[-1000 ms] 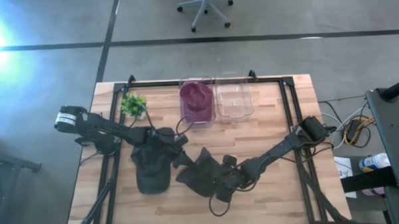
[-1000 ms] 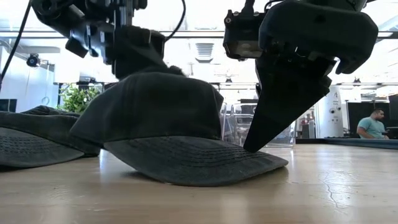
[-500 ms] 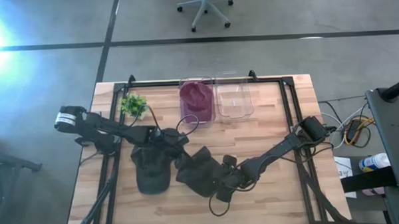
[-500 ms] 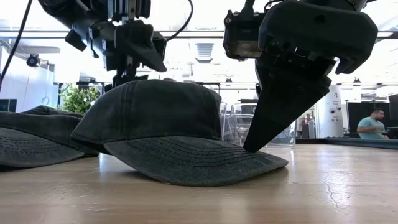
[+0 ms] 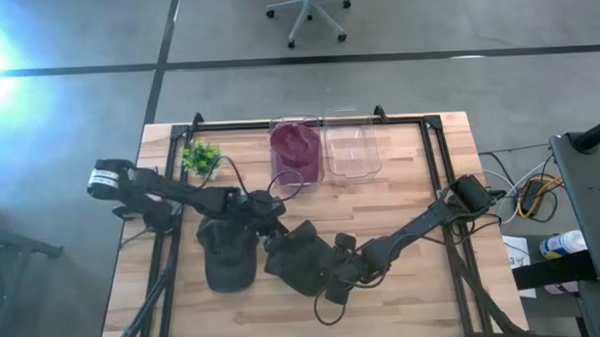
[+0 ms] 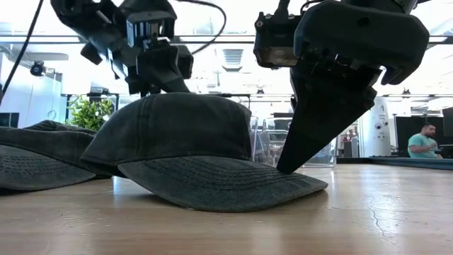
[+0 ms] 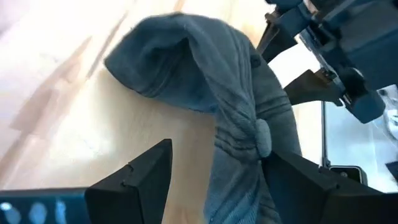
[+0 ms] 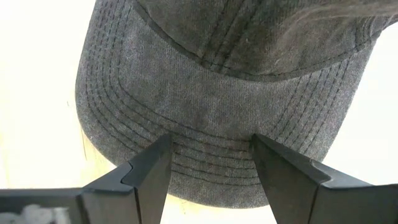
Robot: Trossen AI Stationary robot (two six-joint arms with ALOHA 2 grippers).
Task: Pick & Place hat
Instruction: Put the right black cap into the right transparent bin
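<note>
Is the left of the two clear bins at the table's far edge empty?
No: in the high view the left clear bin holds a maroon hat, while the right bin looks empty.

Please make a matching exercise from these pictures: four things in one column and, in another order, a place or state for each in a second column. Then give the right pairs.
Things:
1. near cap
2. second cap
3. purple bin
4. small plant

Places or states:
A. at the table's far edge, beside a clear bin
B. brim under the right gripper
C. green, near the far left corner of the table
D. lying under the left arm, left of the other cap

Pairs: 1-B, 2-D, 3-A, 4-C
</note>
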